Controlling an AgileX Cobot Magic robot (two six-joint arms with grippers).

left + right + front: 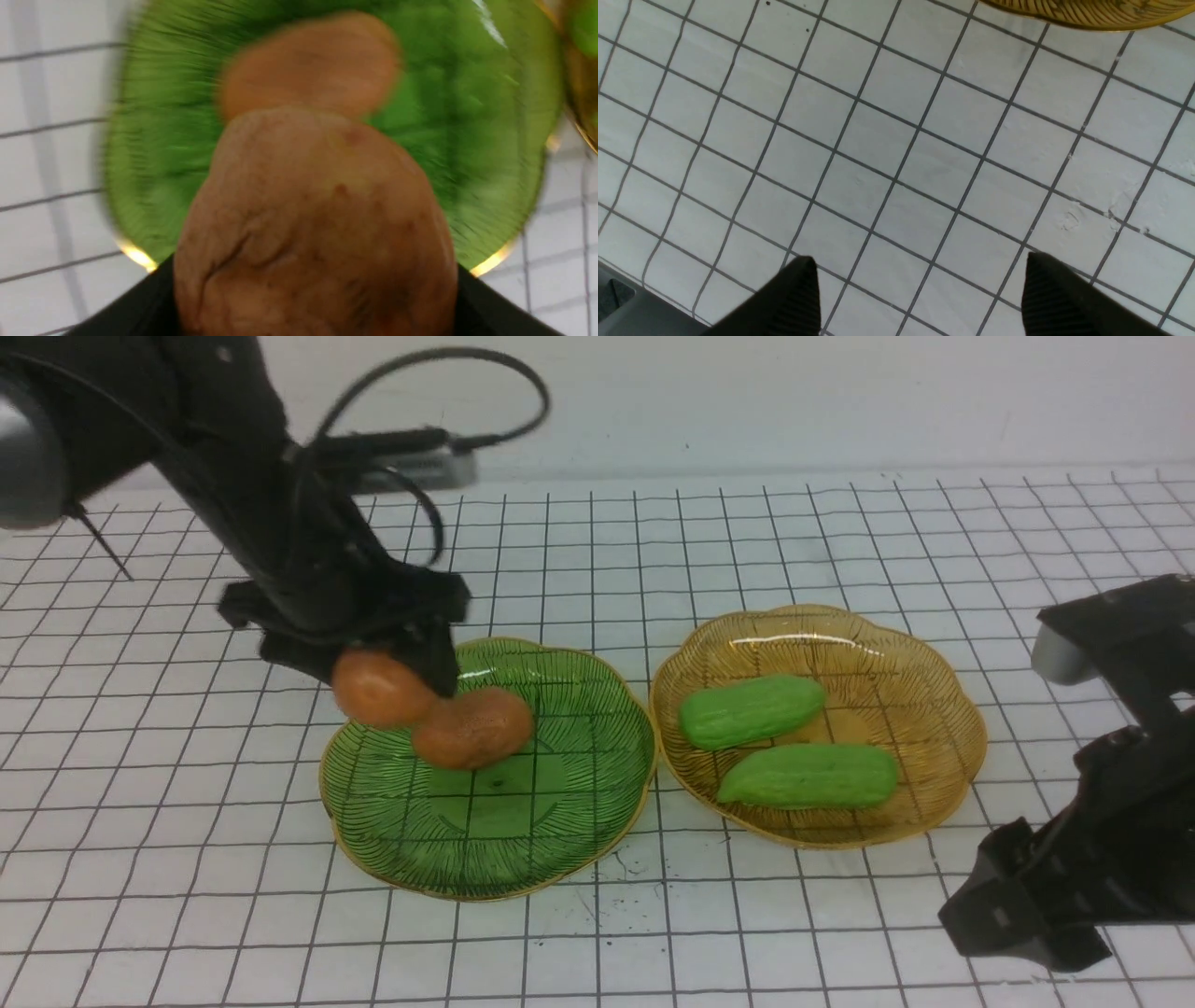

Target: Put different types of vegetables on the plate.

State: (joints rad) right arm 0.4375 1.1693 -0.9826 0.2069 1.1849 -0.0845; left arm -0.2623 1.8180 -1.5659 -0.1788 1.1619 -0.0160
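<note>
Left gripper (387,674) pinching one potato (373,693) over green plate (560,784) — judged light, smooth, slip-prone; hold mid-body. Right gripper (920,280) spread, empty.

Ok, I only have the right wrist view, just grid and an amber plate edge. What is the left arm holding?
Observer: The left jaws are shut on a potato over the green plate.
Operator: Anything in that plate?
Observer: A second potato lies in it.
Operator: And inside the amber plate?
Observer: A far gourd and a near gourd, side by side.
</note>
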